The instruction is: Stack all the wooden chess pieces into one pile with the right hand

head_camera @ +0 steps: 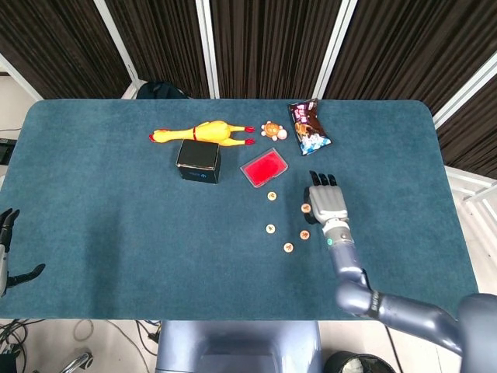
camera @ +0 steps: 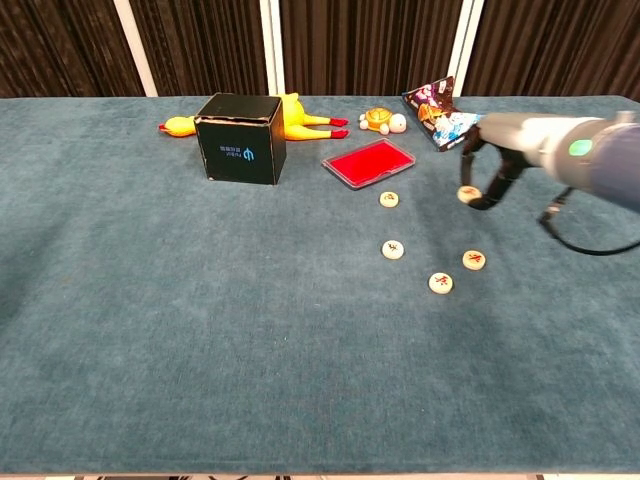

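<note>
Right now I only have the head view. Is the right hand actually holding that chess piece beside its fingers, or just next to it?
Observer: Holding. In the chest view the chess piece sits pinched between the fingers of the right hand, which point mostly forward.
Operator: Any stack started?
Observer: No. From the side, the other four pieces each lie flat as single discs on the table, apart from one another.
Operator: Is the held one off the table?
Observer: It seems slightly raised, with the fingertips reaching lower than it. I can't confirm a gap.
</note>
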You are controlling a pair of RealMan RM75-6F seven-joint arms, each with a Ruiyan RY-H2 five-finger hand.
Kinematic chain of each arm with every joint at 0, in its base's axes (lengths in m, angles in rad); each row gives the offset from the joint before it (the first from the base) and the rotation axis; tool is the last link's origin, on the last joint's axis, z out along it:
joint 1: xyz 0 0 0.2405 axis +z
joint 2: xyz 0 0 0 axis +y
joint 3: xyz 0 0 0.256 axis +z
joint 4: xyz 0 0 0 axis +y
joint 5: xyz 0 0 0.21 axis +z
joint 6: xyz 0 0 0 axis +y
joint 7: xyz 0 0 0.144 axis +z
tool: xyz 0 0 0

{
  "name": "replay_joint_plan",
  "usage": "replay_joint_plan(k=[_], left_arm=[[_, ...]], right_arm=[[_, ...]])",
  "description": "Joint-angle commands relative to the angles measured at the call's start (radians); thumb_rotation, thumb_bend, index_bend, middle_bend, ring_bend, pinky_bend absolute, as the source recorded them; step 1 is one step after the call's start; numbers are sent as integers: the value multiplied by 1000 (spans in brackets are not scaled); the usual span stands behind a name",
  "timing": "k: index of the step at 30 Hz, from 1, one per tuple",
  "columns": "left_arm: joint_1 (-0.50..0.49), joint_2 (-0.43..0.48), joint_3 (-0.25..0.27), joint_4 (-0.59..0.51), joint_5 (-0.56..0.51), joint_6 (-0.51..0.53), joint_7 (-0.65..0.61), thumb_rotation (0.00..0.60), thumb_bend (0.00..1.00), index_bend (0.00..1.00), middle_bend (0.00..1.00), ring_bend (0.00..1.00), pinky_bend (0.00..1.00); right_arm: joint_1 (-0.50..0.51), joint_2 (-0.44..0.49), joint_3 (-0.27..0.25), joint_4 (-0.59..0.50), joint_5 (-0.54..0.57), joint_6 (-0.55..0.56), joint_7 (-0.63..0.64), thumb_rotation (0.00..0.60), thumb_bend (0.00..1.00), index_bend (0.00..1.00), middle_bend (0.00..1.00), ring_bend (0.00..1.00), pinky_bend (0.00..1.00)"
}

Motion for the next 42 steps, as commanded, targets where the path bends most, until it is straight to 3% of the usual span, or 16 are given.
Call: replay_joint_plan(k=[1,6,15,31,42], left_arm=[[0,-1,0,0,0,0,2,600,4,40,23,0,143],[1,-3,0,-2,-2,3,7,600,4,40,22,0,143],[1,-3,0,-3,-3,2,8,600,4,40,22,0,144],[0,-2,-1,-1,-6,-1,7,600,5,40,22,0,143],[0,-1,-3,-2,-9,-1,5,600,5,40,22,0,143]], right_arm=[[-72,109,-69,-146,-32,45,14,600,391,525,4,15,0],[-103,139,-113,-211,-70,66,45,600,391,525,5,15,0],[-128,89,-174,-190,-135,104,77,600,391,525,5,15,0],[-92,-52,-155,-61,-139,111,74,600,391,525,5,15,0],[-72,-90,-142,-23,-126,107,51,600,391,525,5,15,0]])
